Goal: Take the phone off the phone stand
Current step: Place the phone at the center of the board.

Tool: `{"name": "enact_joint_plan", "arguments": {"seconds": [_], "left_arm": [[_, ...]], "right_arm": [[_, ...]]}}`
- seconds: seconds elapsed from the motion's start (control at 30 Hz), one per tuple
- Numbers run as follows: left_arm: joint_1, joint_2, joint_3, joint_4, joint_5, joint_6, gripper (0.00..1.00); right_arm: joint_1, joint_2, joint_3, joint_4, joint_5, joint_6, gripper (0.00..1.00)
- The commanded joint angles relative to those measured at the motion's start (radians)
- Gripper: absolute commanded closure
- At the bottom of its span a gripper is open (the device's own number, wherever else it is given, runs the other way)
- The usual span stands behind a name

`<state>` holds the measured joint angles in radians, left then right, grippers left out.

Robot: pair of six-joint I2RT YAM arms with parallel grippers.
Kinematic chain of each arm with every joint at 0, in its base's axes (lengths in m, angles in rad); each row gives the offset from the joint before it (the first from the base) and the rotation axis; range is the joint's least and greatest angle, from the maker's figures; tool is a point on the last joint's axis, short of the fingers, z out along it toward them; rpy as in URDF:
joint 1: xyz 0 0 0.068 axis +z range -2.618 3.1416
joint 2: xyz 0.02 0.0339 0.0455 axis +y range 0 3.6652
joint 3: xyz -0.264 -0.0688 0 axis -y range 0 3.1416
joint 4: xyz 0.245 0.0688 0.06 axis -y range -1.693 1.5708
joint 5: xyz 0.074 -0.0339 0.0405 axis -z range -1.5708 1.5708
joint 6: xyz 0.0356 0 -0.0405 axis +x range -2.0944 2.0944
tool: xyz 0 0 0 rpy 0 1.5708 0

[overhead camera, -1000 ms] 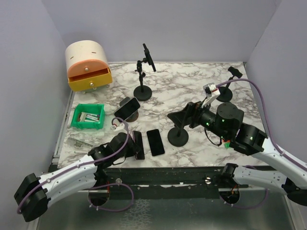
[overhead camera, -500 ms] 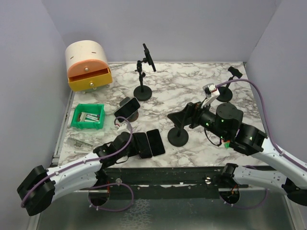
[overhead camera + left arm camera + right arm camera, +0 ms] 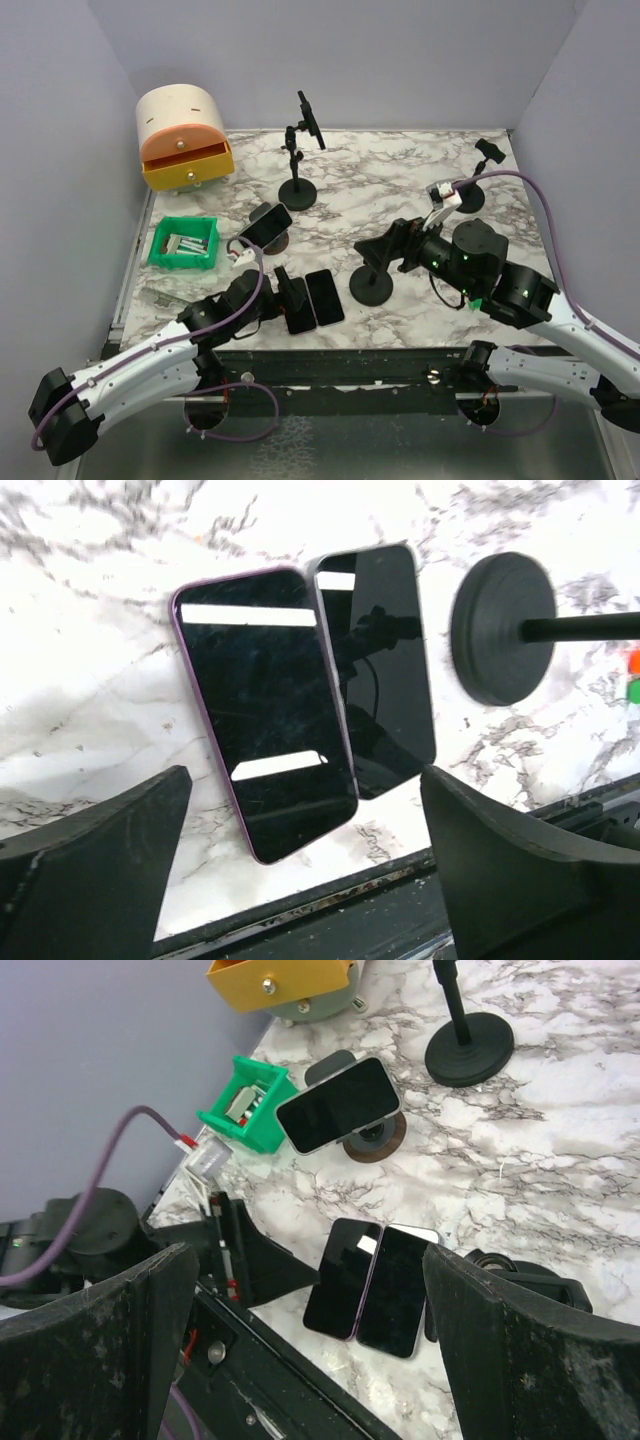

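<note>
**A:** So, what sits along the left edge?

**B:** A green bin (image 3: 183,244). Just right of it, the tilted phone (image 3: 265,224) rests on its round phone stand (image 3: 375,1138), and no claw touches it.

**A:** And the left claw?

**B:** The left gripper (image 3: 283,297) hangs near the front edge, left of the middle. Its fingers are spread wide and hold nothing. Below it two loose phones lie flat, the purple-edged phone (image 3: 265,710) touching the black phone (image 3: 380,670) on its right.

**A:** Further right?

**B:** A black stand base (image 3: 372,286) sits just beside the black phone. The right gripper (image 3: 383,247) hovers over it, fingers parted and empty
</note>
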<state>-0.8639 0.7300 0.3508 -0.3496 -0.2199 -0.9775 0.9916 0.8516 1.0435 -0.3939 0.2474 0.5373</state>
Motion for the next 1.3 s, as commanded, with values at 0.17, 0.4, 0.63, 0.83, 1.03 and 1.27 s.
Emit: {"name": "enact_joint_plan", "arguments": {"seconds": [0.17,0.4,0.63,0.83,1.03,1.27], "left_arm": [[0.005,-0.082,0.234,-0.231,-0.123,0.139,0.01],[0.005,-0.027,0.452,-0.29,-0.279,0.396,0.01],[0.042,0.081,0.522,-0.225,-0.328,0.575,0.01],[0.335,0.148,0.506,-0.135,-0.068,0.614,0.01],[0.607,0.199,0.434,0.003,0.257,0.572,0.01],[0.711,0.284,0.338,0.168,0.407,0.46,0.06]], "right_arm": [[-0.001,-0.04,-0.035,-0.028,0.036,-0.008,0.0],[-0.001,-0.061,-0.076,0.01,0.031,-0.023,0.0],[-0.001,-0.048,-0.105,0.048,-0.005,-0.023,0.01],[-0.001,-0.019,-0.095,0.061,-0.036,-0.035,0.01],[-0.001,-0.012,-0.095,0.087,-0.056,-0.056,0.01],[-0.001,-0.005,-0.099,0.117,-0.079,-0.081,0.01]]}}
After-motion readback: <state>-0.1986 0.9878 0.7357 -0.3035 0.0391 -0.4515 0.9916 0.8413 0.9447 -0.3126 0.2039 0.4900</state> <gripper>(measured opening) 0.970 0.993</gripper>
